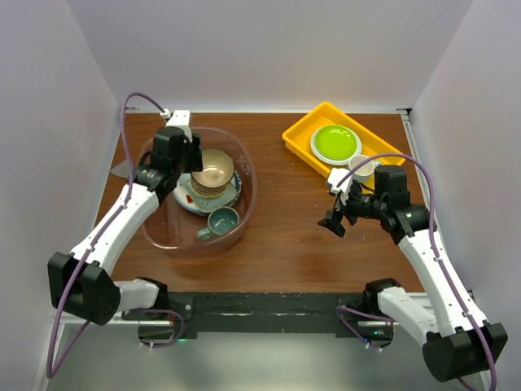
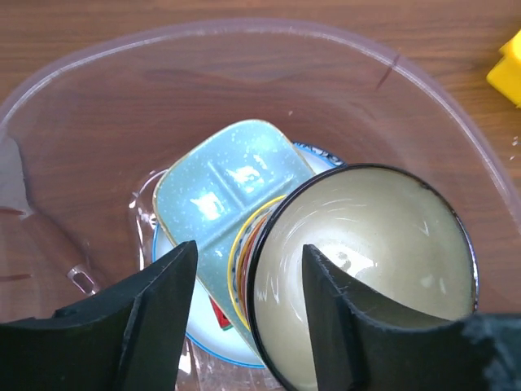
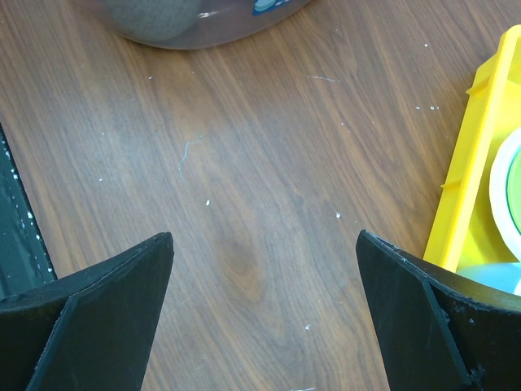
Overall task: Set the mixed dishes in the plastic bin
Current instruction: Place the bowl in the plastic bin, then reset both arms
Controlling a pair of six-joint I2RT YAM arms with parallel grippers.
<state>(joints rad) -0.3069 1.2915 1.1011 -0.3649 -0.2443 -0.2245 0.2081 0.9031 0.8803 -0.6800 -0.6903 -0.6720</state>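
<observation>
Step, judged: drop-off of the cream bowl (image 2: 374, 244) into the plastic bin (image 2: 98, 122). The left gripper (image 2: 250, 254) hangs over the bin's 10 o'clock side. Its jaws are apart and straddle the bowl's dark rim, one finger inside and one outside, with no clamp visible. The bowl sits tilted on top of the stack.

The right gripper (image 3: 264, 244) has its jaws wide apart with nothing between them. It is over bare bench (image 1: 293, 236) at about 3 o'clock, near the yellow tray (image 1: 305, 130).

All mixed dishes in view sit inside the bin, at 9 o'clock on the bench. The stack is at the bin's centre and the teal mug (image 1: 221, 220) is at its 6 o'clock.

Next move, judged: lift the left arm straight up clear of the rim without knocking the tilted bowl. No task dishes can be seen left on the bench.

Materials:
- The bin is clear, pinkish, rounded thin plastic.
- The bowl is glossy glazed ceramic with a deep round shape.
- The mint dish (image 2: 220, 187) is a squarish, divided, shiny piece.
- A blue-rimmed plate (image 2: 207, 346) lies flat under them.
- The tray is hard yellow plastic and holds the lime-green plate (image 1: 335, 142) and the white cup (image 1: 362, 167).
- The bench is dark wood grain.
</observation>
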